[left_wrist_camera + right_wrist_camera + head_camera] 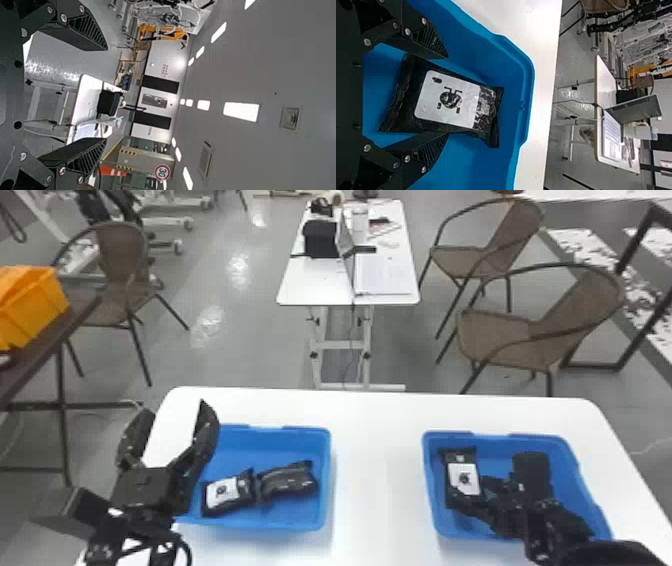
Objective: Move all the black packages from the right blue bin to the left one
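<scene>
Over on the left, an orange-yellow bin [37, 307] sits on a brown table [82, 310]. Next I see the left gripper [172, 412], standing up by the left edge of the white surface [375, 450] and blocking my view of part of the left blue bin [280, 517]; its jaws are spread wide with nothing between them. That bin stands in from the surface's far left corner and holds two black packages. The one on the left [223, 493] has its white label facing up, and the one on the right [287, 480] is all dark on the side I can see; they lie almost end to end, both a bit askew. Then comes a stretch of white surface, and the right blue bin [432, 470] stands near the surface's right edge. In it a labelled black package [462, 475] lies by the bin's left wall, one end toward its far left corner, white label up. The right gripper [465, 490] reaches in from the near right, its jaws parted, one on either side of that package; whether they touch it I can't tell. The arm hides some of the bin's floor.
</scene>
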